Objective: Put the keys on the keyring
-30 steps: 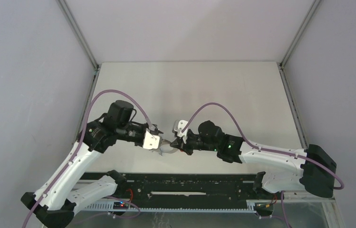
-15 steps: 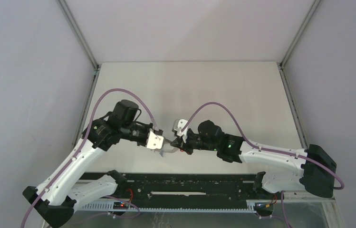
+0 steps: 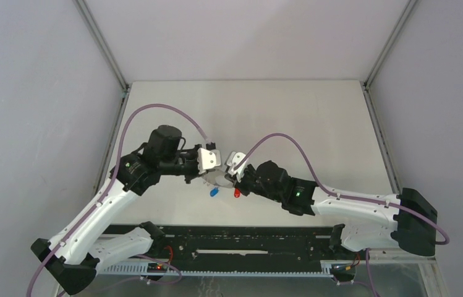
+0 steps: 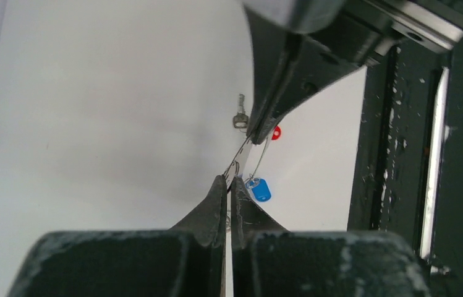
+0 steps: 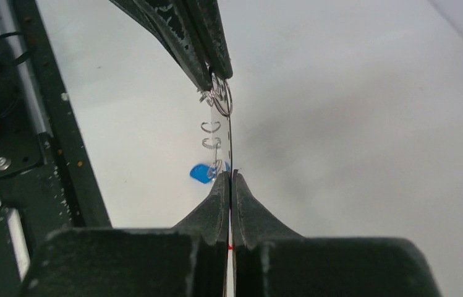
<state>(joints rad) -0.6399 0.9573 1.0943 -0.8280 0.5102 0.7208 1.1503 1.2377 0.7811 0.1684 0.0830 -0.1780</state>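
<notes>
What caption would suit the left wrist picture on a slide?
Left claw and right claw pinch the thin keyring between them, blue-headed key and red-headed key close beside it.

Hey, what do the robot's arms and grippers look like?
The left arm and right arm have white links, black joints and a looping purple cable each; a green light glows on the right one. The left gripper and right gripper have dark, tapered, scuffed jaws and a white block.

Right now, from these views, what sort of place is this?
Probably a lab robot cell: white table, plain grey walls, left arm and right arm bolted to a black rail.
</notes>
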